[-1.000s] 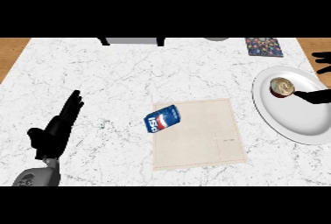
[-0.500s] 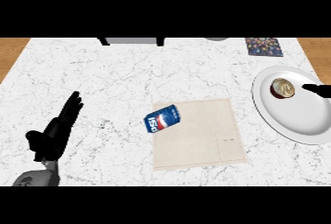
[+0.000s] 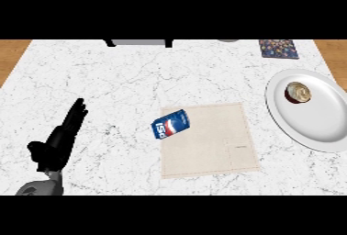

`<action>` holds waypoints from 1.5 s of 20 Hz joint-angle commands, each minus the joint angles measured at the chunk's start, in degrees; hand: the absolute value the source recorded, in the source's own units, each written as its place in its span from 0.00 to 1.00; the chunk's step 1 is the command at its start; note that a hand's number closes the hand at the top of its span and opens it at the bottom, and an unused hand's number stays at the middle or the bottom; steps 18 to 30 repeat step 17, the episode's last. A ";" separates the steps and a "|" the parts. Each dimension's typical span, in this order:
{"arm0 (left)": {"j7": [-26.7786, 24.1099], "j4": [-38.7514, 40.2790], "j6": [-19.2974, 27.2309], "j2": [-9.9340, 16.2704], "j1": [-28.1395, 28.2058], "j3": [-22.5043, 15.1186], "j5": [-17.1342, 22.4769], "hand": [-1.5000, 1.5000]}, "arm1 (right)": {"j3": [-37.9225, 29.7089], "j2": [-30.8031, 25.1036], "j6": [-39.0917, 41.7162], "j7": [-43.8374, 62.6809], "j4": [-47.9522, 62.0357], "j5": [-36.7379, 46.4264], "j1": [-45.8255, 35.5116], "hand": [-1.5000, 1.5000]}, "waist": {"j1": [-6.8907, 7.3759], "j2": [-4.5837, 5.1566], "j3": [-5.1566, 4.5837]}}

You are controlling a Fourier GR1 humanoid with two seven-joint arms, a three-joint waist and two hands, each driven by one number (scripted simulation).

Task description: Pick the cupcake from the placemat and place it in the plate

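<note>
The cupcake [image 3: 298, 92] stands by itself on the white plate [image 3: 318, 126] at the right edge of the marble counter. The beige placemat [image 3: 213, 144] lies in the middle with only a blue soda can [image 3: 170, 125] lying on its upper left corner. My left hand [image 3: 59, 140] rests open at the lower left, fingers straight and pointing up, far from the placemat. My right hand does not show anywhere in the head view.
A patterned box [image 3: 278, 48] sits at the back right of the counter. A dark-legged grey object [image 3: 139, 43] stands at the back edge. Wooden floor shows beyond both back corners.
My right hand, which hovered over the plate beside the cupcake, has drawn off to the right and left the view. The cupcake stays on the plate. The left hand has not moved.
</note>
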 commanded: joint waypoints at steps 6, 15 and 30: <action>0.37 -0.77 -2.49 1.28 1.15 0.67 1.34 0.50 | -0.03 -6.73 11.67 -14.14 5.10 1.30 9.52 0.00 | 0.60 0.21 0.24; 2.43 -1.08 -1.02 0.42 -2.66 0.39 0.74 0.50 | 1.13 -5.51 8.69 -17.66 5.61 2.62 10.58 0.00 | 0.88 0.29 0.40; 0.90 -0.65 -0.92 0.04 -0.39 0.13 0.32 0.50 | 1.01 -5.48 8.12 -19.31 5.68 2.62 11.66 0.00 | 1.00 0.30 0.44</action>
